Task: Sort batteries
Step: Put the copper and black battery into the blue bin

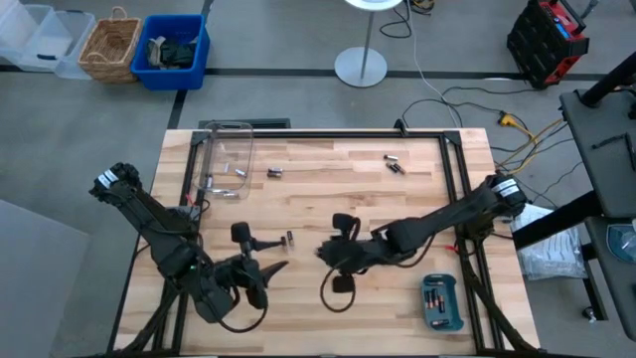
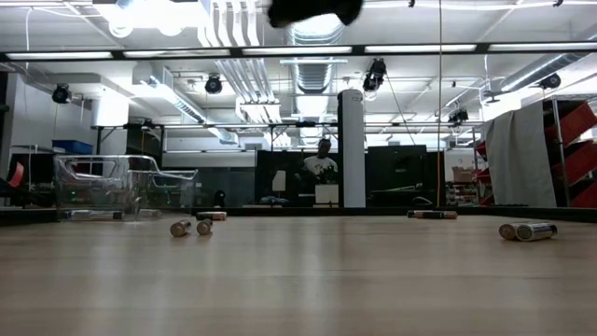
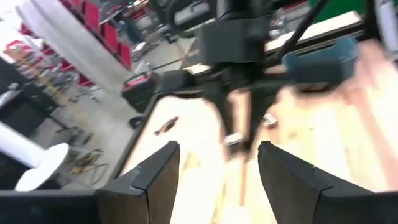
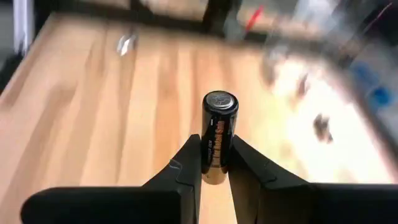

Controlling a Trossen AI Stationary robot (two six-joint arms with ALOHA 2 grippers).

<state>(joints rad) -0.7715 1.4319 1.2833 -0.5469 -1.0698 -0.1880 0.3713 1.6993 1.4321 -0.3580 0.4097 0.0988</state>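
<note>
High view, left to right: the clear plastic box (image 1: 225, 157) sits at the wooden table's (image 1: 328, 199) far left corner with small silvery cylindrical batteries (image 1: 235, 172) inside it. The left gripper (image 1: 266, 272) hangs left of the table's middle, fingers spread wide and empty. A small cell (image 1: 289, 239) lies just beyond it. The right gripper (image 1: 324, 254), at mid-table, pinches a dark cylindrical battery (image 4: 219, 138) upright between narrow fingers. The teal rectangular tray (image 1: 441, 302) rests at front right.
</note>
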